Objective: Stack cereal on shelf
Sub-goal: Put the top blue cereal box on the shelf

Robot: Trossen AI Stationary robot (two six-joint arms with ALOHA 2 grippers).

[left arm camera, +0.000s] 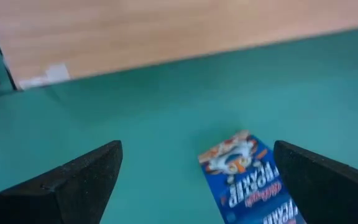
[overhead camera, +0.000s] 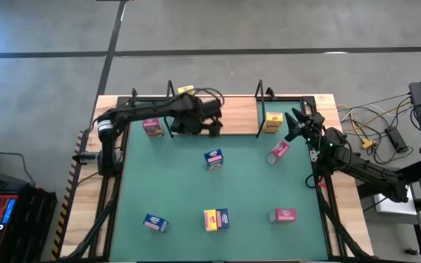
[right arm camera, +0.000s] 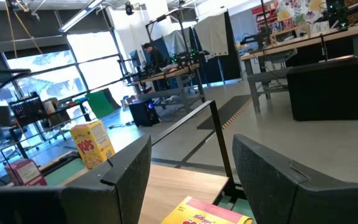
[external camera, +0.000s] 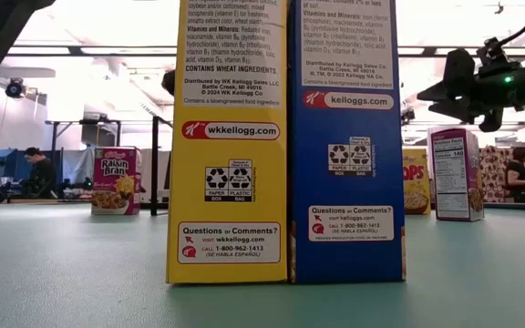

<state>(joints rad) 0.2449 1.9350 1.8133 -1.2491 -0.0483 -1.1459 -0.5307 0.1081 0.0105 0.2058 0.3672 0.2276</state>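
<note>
Left gripper [overhead camera: 212,123], jaws wide, hovers at the shelf [overhead camera: 240,117] front edge above the open green mat [overhead camera: 181,190]; right gripper [overhead camera: 295,126], jaws seemingly narrow and empty, hangs beside the yellow cereal box [overhead camera: 272,121].

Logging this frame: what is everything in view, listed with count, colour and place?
yellow cereal boxes: 3; far edge, shelf's right end, front centre
blue cereal boxes: 3; mat centre, front left, beside the front yellow
pink cereal boxes: 3; shelf's left end, mat right, front right
shelf: 1, light wood, far side
mat: 1, green
cables: floor, right
left gripper: fingers open, over shelf's front edge
right gripper: fingers open, shelf's right end
</note>
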